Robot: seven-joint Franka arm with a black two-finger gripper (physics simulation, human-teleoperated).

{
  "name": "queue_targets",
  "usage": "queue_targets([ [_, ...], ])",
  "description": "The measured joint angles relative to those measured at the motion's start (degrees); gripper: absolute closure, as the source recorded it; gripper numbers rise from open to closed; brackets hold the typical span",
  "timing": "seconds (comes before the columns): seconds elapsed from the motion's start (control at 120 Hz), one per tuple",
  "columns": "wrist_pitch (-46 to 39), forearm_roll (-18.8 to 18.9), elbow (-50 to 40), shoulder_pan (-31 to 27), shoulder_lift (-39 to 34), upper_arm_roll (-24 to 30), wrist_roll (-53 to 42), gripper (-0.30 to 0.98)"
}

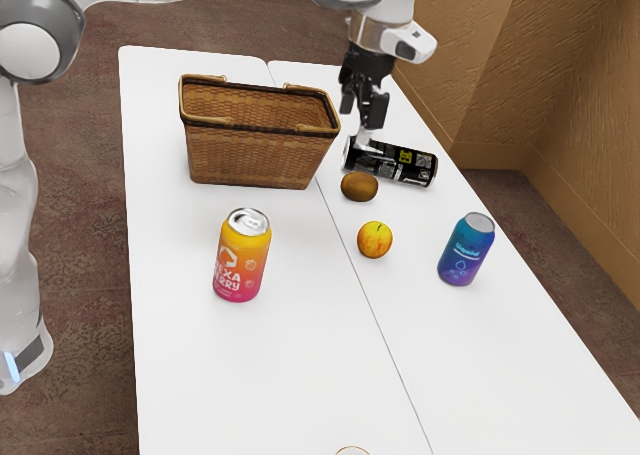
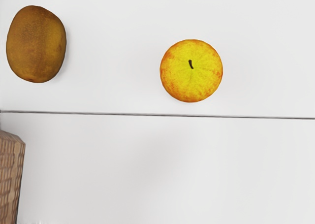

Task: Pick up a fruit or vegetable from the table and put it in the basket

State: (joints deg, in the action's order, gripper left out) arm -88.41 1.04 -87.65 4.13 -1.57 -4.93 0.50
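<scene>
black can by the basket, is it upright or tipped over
Tipped over: the black can lies lengthwise on the table, while the orange-pink can stands with its silver top up.

So there's a brown, fuzzy-looking kiwi (image 1: 360, 187) on its side near the basket (image 1: 250, 157), which is tan wicker and sits upright on the table (image 1: 300, 345). The apple (image 1: 375, 240), yellow with orangey-red streaks, is close to the kiwi, stem up.

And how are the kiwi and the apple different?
The kiwi is brown all over, but the apple is yellow with orangey-red patches. The kiwi is oval, while the apple looks round. The kiwi lies closer to the basket than the apple does. Both are fruits lying on the white table.
</scene>
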Motion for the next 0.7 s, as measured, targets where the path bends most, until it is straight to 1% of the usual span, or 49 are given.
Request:
queue_targets([
  [0.15, 0.3, -0.1, -0.8, -0.2, -0.9, 0.0, 0.6, 0.0],
  [0.275, 0.4, -0.2, -0.2, 0.0, -0.1, 0.0, 0.9, 0.0],
  [0.383, 0.3, -0.1, 3.8, -0.2, 3.1, 0.2, 1.2, 0.0],
  [0.467, 0.1, 0.3, 6.9, -0.9, 4.8, 1.4, 1.3, 0.0],
  [0.508, -0.3, 1.0, 11.1, -1.4, 8.8, 2.6, 1.1, 0.0],
  [0.567, -0.3, 1.1, 14.6, -0.2, 13.3, 3.6, 0.6, 0.0],
  [0.65, 0.4, 0.3, 15.4, 0.6, 16.0, 4.4, -0.2, 0.0],
  [0.7, -0.2, 0.1, 13.1, 0.6, 16.5, 4.6, -0.8, 0.0],
])
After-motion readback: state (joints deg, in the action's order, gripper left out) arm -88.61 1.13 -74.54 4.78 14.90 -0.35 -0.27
